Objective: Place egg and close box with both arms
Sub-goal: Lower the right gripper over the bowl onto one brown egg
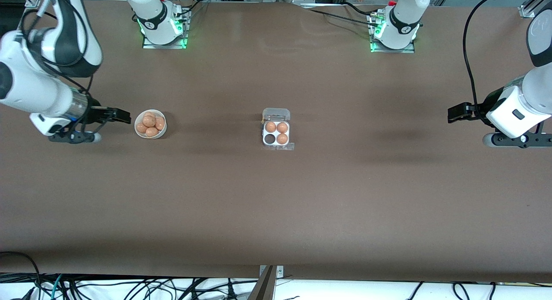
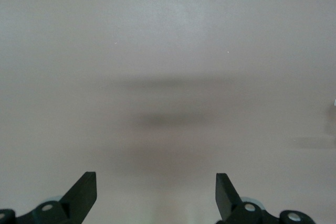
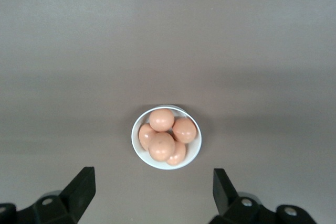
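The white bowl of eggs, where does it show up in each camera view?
Front view: white bowl sits toward the right arm's end of the table, beside the right tool.
Left wrist view: not in it.
Right wrist view: bowl at lower centre.
Shared landmark: the brown table.

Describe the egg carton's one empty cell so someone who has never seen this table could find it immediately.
Mid-table, between the two arms, sits the small white egg box with its clear lid folded open. Three of its four cells hold orange-brown eggs. The empty cell is in the row nearer the front camera, on the right arm's side, showing as a dark hole.
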